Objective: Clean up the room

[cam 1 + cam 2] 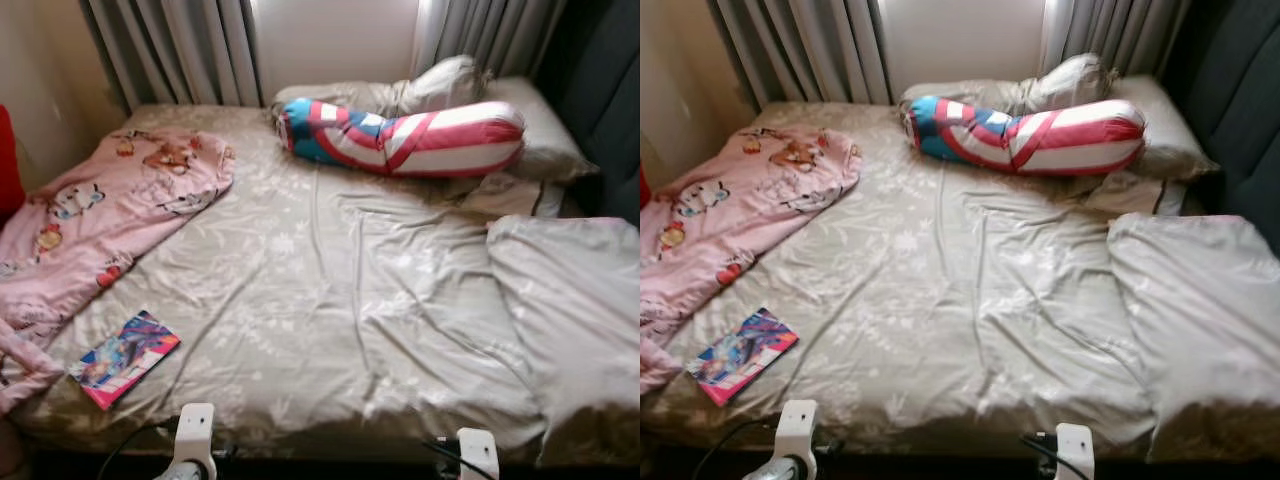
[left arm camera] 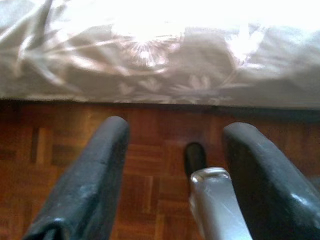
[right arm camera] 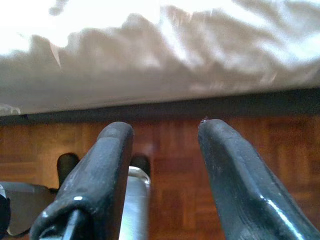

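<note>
We saw a wide bed in beige floral sheets [image 1: 330,290], grey pleated curtains [image 1: 190,50] behind, and brown parquet floor [image 2: 150,165] below.

Head cameras overlook the bed [image 1: 330,290]; low wrist cameras face its edge closely.

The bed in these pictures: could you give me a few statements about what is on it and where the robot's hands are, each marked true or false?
1. A book lies on the bed near its front left corner. True.
2. The pink blanket covers the right half of the bed. False: it lies along the left side.
3. The bolster lies at the far end, by the pillows. True.
4. The left hand holds the book. False: it hangs open over the wooden floor.
5. The right hand is shut on the sheet. False: it is open, above the floor.
</note>
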Tool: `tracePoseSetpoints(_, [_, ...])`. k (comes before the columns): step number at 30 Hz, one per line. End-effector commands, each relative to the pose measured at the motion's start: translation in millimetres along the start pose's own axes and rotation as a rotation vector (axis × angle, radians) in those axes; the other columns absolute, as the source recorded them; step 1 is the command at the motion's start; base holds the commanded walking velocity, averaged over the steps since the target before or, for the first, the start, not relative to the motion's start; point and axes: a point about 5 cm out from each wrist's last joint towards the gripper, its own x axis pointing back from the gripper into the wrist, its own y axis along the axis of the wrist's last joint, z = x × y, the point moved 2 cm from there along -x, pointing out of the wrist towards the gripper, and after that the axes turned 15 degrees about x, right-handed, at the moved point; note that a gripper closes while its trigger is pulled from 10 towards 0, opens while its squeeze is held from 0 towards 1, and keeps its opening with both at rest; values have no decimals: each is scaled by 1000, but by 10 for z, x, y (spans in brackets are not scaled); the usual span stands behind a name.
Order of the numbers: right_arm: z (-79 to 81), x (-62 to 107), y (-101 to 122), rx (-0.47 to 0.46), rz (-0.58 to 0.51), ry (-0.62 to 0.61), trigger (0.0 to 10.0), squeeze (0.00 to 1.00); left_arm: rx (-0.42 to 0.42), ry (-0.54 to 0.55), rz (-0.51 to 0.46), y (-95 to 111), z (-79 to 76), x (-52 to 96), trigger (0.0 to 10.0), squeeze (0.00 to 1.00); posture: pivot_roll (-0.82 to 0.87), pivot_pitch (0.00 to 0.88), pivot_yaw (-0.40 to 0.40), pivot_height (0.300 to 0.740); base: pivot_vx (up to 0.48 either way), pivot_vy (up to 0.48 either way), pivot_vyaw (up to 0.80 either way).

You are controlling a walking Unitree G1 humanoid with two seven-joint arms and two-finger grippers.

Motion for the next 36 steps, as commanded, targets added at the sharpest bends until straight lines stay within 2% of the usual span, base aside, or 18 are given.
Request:
tracePoseSetpoints(1, [41,-9,35,0,-7,10,10000,0,-12,20,-1,19,84,10,10000,0,-35,59,-8,740,0,480,0])
tracePoseSetpoints(34, [62,-18,76,40,-18,24,10000,0,-5,19,-1,11,71,9,10000,0,-32,41,-14,740,0,480,0])
tracePoseSetpoints(36, [60,-19,86,44,-23,23,10000,0,-5,20,-1,13,70,8,10000,0,-33,42,-15,740,0,480,656])
